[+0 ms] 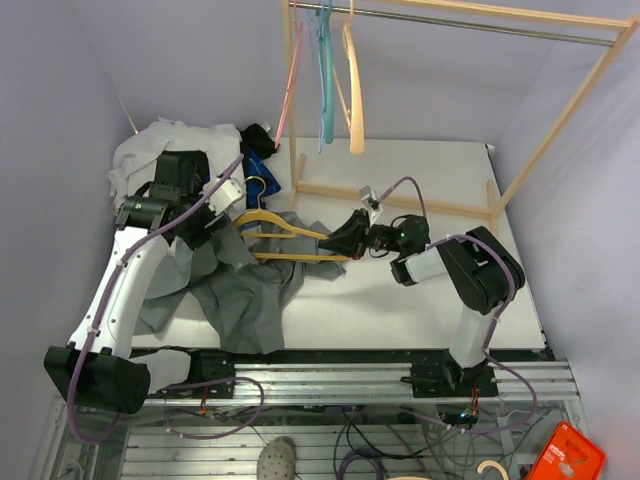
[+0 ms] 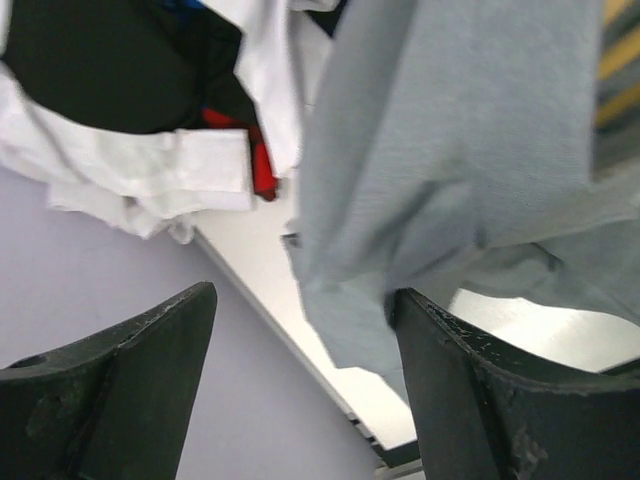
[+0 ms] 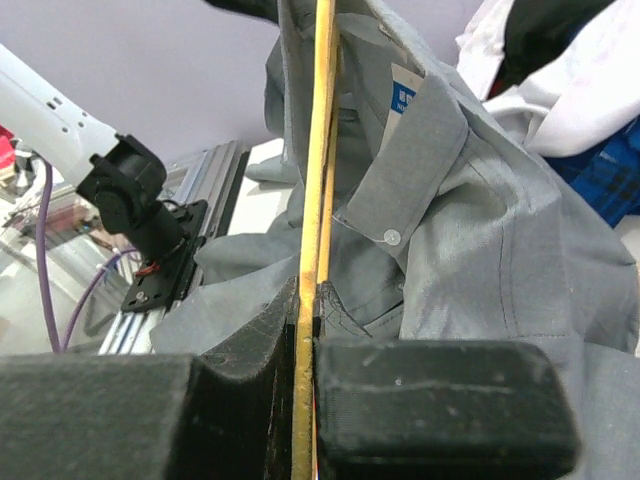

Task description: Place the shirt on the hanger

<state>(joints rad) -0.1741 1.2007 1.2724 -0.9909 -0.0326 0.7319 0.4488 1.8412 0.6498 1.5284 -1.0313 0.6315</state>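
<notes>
The right hand [image 3: 305,335] is pinching fully shut on the hanger [image 1: 290,256], which is held up above the counter [image 1: 400,300] at that hand's 9 o'clock with its far end at the collar of the shirt [image 1: 250,295], itself sprawling toward 7 o'clock. The left hand [image 2: 300,295] is gaping wide and holding nothing, with fabric lying against one finger. If it closes there it is probably catching only a thin edge, and the collar is likely sliding off the hanger. Counting: one shirt, one yellow hanger, three spare hangers [image 1: 325,70] on the rail [image 1: 450,24] at 12 o'clock, two hands.
</notes>
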